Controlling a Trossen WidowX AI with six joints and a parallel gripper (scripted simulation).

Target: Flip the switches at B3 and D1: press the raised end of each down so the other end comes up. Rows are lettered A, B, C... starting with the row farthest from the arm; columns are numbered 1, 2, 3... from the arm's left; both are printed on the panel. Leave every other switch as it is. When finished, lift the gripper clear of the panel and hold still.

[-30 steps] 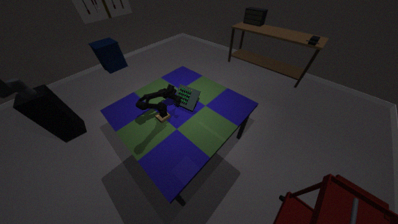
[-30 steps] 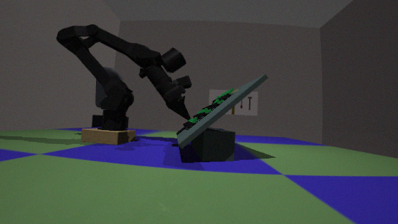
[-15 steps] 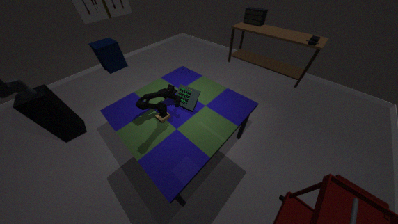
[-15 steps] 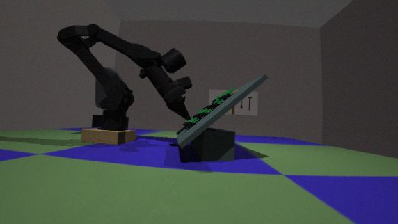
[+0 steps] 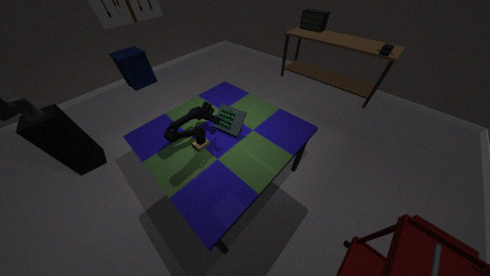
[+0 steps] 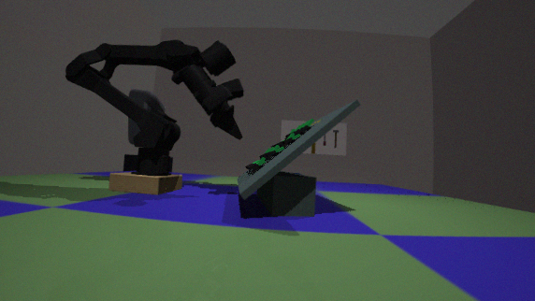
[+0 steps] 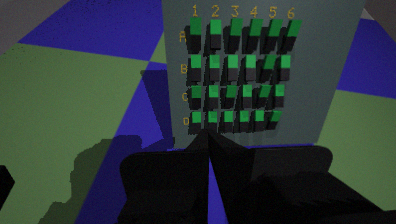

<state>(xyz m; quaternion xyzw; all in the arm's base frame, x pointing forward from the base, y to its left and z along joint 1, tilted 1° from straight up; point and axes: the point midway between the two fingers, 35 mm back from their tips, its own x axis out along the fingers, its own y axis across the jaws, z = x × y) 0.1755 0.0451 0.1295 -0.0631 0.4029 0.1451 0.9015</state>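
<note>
The tilted grey panel (image 5: 240, 123) (image 6: 330, 125) (image 7: 322, 65) carries rows A to D and columns 1 to 6 of green-and-black switches. In the wrist view, switch B3 (image 7: 233, 63) shows a bright green upper half and a dark lower half, like B1, B2 and B4 beside it. Switch D1 (image 7: 196, 118) also shows a bright green upper half, like D2 and D3. B5 and D6 look darker green and slanted. My gripper (image 6: 240, 137) (image 7: 205, 133) is shut and empty. Its tip is in the air on the arm's side of the panel, apart from it, and appears just below D1 and D2 in the wrist view.
The panel rests on a dark block (image 6: 295, 196) on the blue-and-green checkered table (image 5: 229, 214) (image 6: 140, 262). The arm's base stands on a wooden block (image 5: 200, 145) (image 6: 136, 182) on the near side of the panel. A workbench, a blue box and a red cart stand away from the table.
</note>
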